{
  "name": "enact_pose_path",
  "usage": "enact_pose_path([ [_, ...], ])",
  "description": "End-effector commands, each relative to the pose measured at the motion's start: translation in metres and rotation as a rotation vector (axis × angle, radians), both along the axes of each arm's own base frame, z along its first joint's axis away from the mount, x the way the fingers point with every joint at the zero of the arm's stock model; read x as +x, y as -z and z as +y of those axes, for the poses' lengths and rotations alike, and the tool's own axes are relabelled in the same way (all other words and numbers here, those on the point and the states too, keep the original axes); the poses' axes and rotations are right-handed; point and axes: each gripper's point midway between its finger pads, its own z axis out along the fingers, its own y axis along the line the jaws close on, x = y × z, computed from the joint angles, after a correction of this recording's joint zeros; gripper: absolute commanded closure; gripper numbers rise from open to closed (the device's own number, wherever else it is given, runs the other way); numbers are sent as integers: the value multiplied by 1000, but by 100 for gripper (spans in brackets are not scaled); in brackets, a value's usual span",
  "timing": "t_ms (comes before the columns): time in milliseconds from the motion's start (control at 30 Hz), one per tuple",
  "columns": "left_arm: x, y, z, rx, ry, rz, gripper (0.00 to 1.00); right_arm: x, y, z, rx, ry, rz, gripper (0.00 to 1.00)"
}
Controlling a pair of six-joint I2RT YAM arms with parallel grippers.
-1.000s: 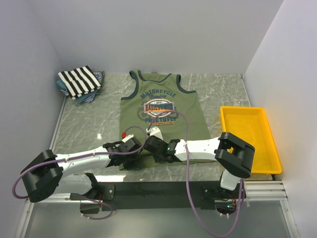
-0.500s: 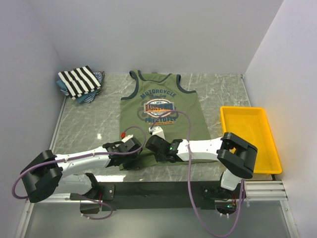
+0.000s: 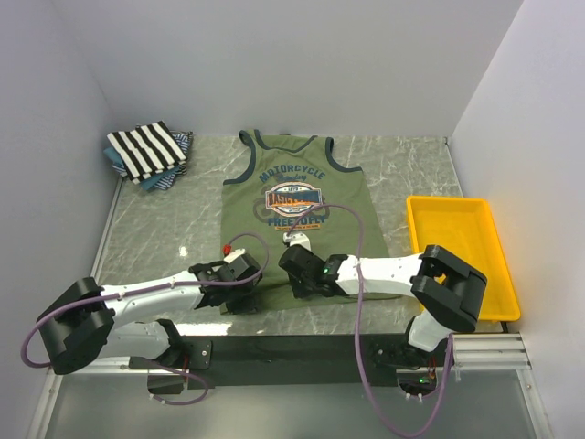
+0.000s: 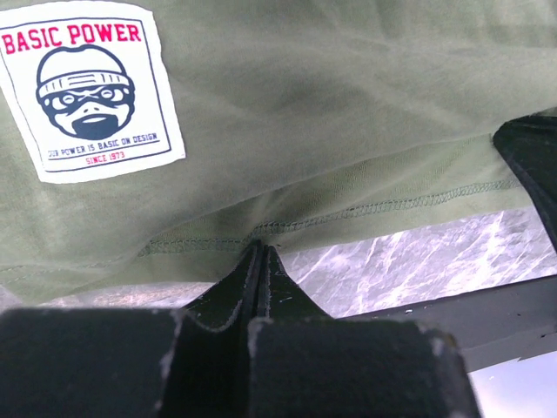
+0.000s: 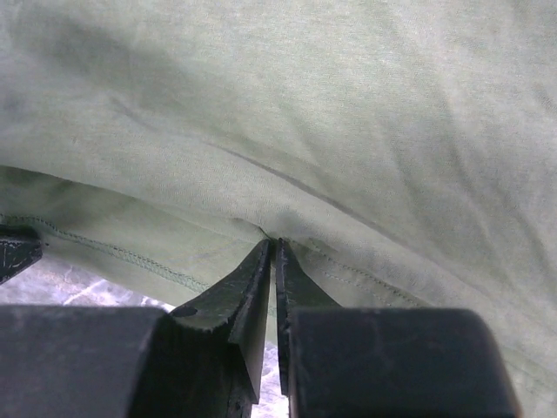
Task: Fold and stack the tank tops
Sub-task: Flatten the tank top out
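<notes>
Both the left end effector (image 4: pixel 261 257) and right end effector (image 5: pixel 273 248) clench the near hem of the olive green tank top (image 3: pixel 297 197), spread flat on the worktop (image 3: pixel 155 229). Open marble lies left of it; a yellow tray (image 3: pixel 462 251) sits near its right.

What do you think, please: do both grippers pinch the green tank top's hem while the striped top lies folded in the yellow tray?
Not the tray: the top external view shows the striped top folded on a pile at far left. Left gripper and right gripper do pinch the green tank top at its hem.
</notes>
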Motion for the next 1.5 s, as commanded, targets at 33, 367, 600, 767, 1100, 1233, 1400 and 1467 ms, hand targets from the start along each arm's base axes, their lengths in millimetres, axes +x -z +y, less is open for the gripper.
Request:
enact_pose_path([
  [33, -16, 18, 34, 134, 4, 45, 99, 3, -9, 1, 37, 18, -11, 88],
  [367, -18, 18, 37, 139, 1, 48, 99, 23, -13, -35, -4, 174, -61, 89],
  [600, -13, 7, 31, 117, 4, 25, 99, 15, -29, -33, 44, 117, -76, 78],
  [767, -12, 3, 27, 100, 6, 21, 99, 5, -22, -31, 22, 75, -44, 73],
  [1100, -14, 4, 29, 98, 7, 23, 99, -5, -11, -23, -16, 55, -19, 68],
  [1233, -14, 5, 29, 98, 5, 24, 99, -6, -12, -18, -20, 50, -20, 68],
  [1400, -13, 5, 28, 94, 4, 22, 99, -8, -9, -16, -34, 56, -13, 68],
  [1467, -14, 5, 28, 95, 7, 24, 99, -8, -11, -14, -26, 55, -15, 68],
])
